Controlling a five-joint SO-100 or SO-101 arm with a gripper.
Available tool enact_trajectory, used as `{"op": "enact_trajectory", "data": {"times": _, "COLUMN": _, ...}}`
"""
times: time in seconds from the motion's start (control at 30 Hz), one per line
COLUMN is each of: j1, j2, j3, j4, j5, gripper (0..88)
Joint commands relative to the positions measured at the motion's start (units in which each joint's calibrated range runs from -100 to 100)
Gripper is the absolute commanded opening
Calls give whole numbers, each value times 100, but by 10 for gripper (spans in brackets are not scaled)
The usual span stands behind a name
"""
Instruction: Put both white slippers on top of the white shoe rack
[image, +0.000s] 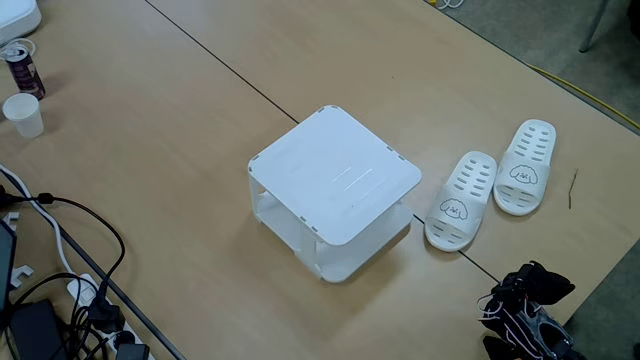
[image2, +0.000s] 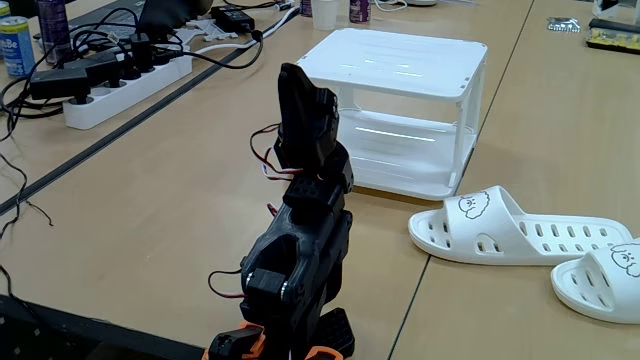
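Slippers: two white plastic slide slippers (image: 461, 202) (image: 524, 167) with slotted vents and puppy faces, side by side, soles down on the table.
Rack: square white plastic two-tier shoe rack (image: 335, 175), upright, top bare, just beside them.

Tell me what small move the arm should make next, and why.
Probably swing toward the nearer slipper and lower the gripper over it. Both white slippers lie on the table beside the white shoe rack, whose top is bare, and the arm sits folded with the gripper raised, holding nothing that I can see.
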Motion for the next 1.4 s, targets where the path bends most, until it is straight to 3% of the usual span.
{"op": "enact_trajectory", "data": {"times": 0.0, "j1": 18, "j2": 19, "j3": 27, "j4": -26, "j5": 42, "gripper": 8}}
{"op": "enact_trajectory", "data": {"times": 0.47, "j1": 26, "j2": 94, "j3": 27, "j4": 78, "j5": 42, "gripper": 8}}
{"op": "enact_trajectory", "data": {"times": 0.67, "j1": 26, "j2": 94, "j3": -749, "j4": 2097, "j5": 42, "gripper": 8}}
{"op": "enact_trajectory", "data": {"times": 0.93, "j1": 42, "j2": 111, "j3": -3401, "j4": 7153, "j5": 42, "gripper": 8}}
{"op": "enact_trajectory", "data": {"times": 1.03, "j1": 42, "j2": 204, "j3": -4006, "j4": 8482, "j5": 42, "gripper": 8}}
{"op": "enact_trajectory", "data": {"times": 1.37, "j1": 42, "j2": 2720, "j3": -6044, "j4": 8922, "j5": 42, "gripper": 10}}
